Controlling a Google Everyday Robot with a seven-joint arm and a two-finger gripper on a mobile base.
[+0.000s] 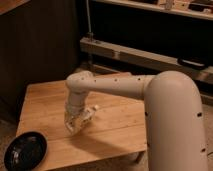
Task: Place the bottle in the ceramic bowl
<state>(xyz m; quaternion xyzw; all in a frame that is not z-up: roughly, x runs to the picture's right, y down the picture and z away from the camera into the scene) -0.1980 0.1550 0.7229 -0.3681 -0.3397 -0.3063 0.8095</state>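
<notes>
The bottle (89, 113) is a small whitish bottle with a pale cap pointing up and right. It sits in my gripper (76, 121), which hangs from the white arm over the left middle of the wooden table (122, 125). The gripper is shut on the bottle and holds it well above the tabletop. The ceramic bowl (25, 150) is round and glossy black. It rests at the table's front left corner, below and to the left of the gripper, about a bowl's width away. The gripper's body hides part of the bottle.
The low wooden table has edges close to the bowl at the front and left. A dark wall panel (40, 45) stands behind the table. A metal shelf rail (145, 55) runs across the back right. My arm's large white housing (175, 125) fills the right side.
</notes>
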